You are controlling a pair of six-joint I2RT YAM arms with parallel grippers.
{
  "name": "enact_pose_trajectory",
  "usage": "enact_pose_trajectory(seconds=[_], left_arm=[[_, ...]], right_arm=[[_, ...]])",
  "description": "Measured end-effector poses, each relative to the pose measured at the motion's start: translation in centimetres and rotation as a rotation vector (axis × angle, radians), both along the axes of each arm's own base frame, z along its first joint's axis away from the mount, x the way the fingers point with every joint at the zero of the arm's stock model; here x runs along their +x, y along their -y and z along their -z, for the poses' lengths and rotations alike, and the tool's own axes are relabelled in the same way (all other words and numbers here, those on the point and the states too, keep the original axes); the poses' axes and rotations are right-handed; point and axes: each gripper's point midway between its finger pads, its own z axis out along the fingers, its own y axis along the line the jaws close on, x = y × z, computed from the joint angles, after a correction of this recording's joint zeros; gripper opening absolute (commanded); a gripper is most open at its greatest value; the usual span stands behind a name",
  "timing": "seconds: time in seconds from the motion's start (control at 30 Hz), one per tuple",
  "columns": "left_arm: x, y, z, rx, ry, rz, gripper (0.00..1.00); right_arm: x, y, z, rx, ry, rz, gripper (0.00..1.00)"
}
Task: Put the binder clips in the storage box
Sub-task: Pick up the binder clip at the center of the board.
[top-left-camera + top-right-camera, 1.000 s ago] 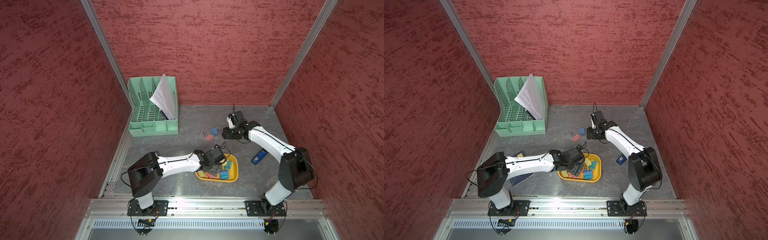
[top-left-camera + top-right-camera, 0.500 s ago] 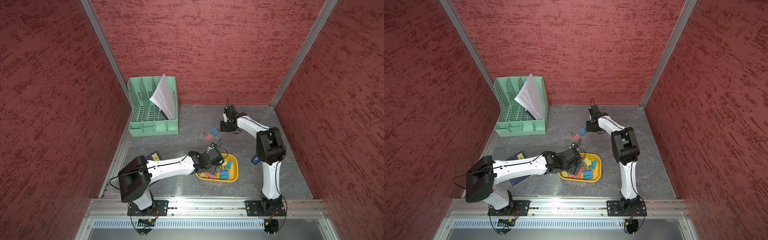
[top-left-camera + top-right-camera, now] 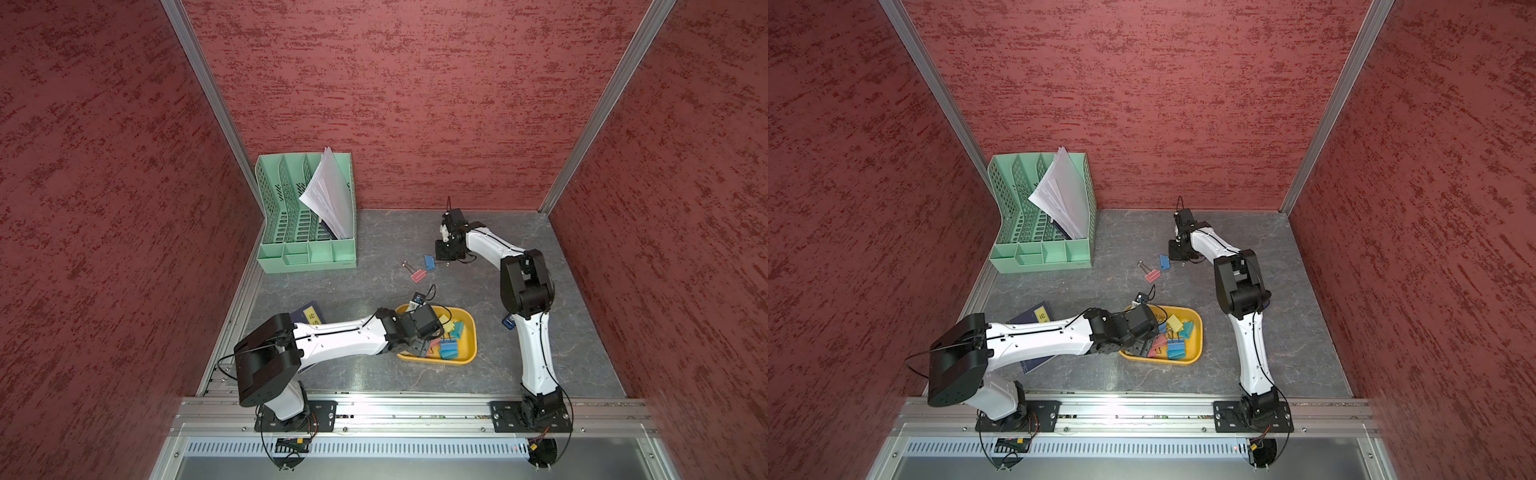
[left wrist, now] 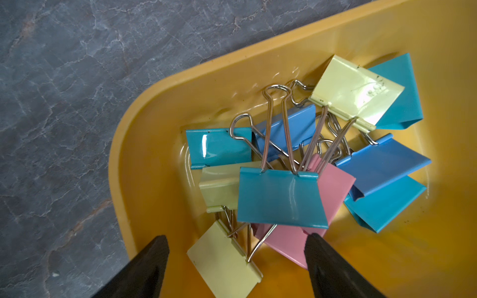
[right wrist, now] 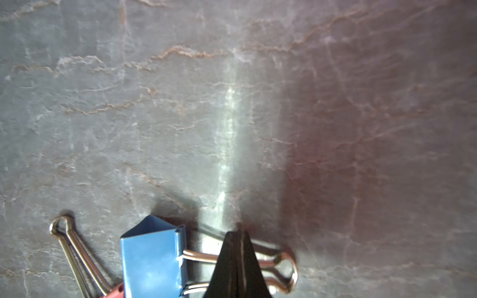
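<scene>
Carefully, the right gripper (image 5: 238,233), shut at the wire handle (image 5: 282,259) of the blue binder clip (image 5: 152,258) on the table (image 5: 180,103), should lift, confirming its hold, then carry it to the storage box (image 3: 473,332), where the left gripper (image 4: 236,240) hovers open.

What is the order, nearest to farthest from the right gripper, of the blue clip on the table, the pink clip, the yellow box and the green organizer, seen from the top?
From the right gripper, in a top view:
1. blue clip, right at its fingertips.
2. pink clip, just beyond the blue one.
3. storage box, toward the front edge.
4. file organizer, in the far left corner.
</scene>
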Motion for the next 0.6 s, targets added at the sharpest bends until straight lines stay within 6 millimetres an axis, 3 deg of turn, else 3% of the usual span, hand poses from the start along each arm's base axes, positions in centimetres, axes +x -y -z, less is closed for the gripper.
enact_pose_trajectory(seconds=[0.23, 0.43, 0.53, 0.6], left_arm=[[0.1, -0.2, -0.2, -0.004, 0.015, -0.011, 0.87], [0.1, -0.1, 0.1, -0.008, 0.017, -0.008, 0.86], [0.1, -0.1, 0.3, -0.01, 0.019, -0.008, 0.86], [0.1, -0.2, 0.4, -0.008, 0.02, -0.01, 0.86]], right_arm=[[-2.1, 0.5, 0.5, -0.002, -0.022, -0.002, 0.04], [-6.6, 1.3, 0.6, 0.032, -0.052, 0.01, 0.08], [-9.0, 1.3, 0.5, 0.063, -0.071, 0.006, 0.24], [-9.5, 1.2, 0.2, 0.077, -0.07, 0.0, 0.46]])
